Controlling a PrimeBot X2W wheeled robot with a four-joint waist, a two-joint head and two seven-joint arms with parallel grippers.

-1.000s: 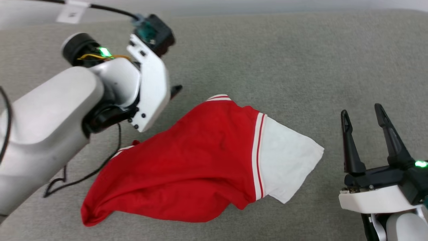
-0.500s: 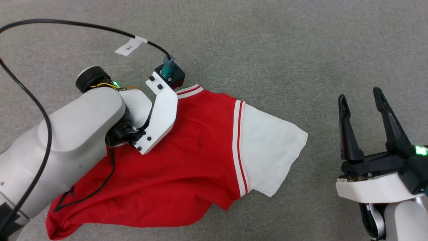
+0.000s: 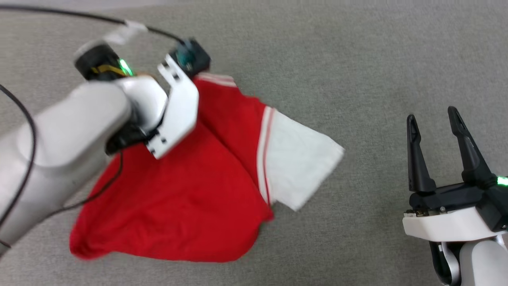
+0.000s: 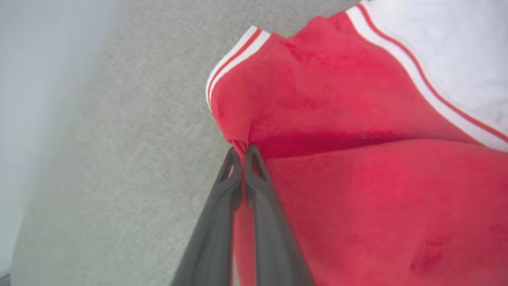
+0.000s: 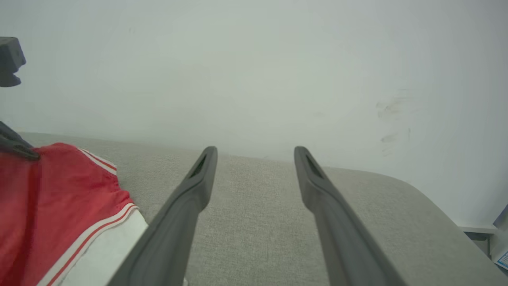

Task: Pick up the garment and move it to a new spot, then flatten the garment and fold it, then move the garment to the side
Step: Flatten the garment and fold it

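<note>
The garment is a red T-shirt with a white sleeve and striped trim, lying rumpled on the grey cloth surface. In the left wrist view my left gripper is shut on a pinch of the garment just below the striped neckline, and the red cloth is pulled up into a ridge there. In the head view the pale left forearm covers that grip. My right gripper stands open at the lower right, clear of the white sleeve. The right wrist view shows the right gripper with nothing between its fingers, the garment at the left.
A black cable with a white tag runs from the left wrist over the far left of the surface. A pale wall rises behind the surface's far edge. The surface's rounded right corner drops off at the right.
My left gripper has shut on the garment near the neckline and the cloth has bunched upward and leftward. The head view has shifted. The right gripper stays open in place.
</note>
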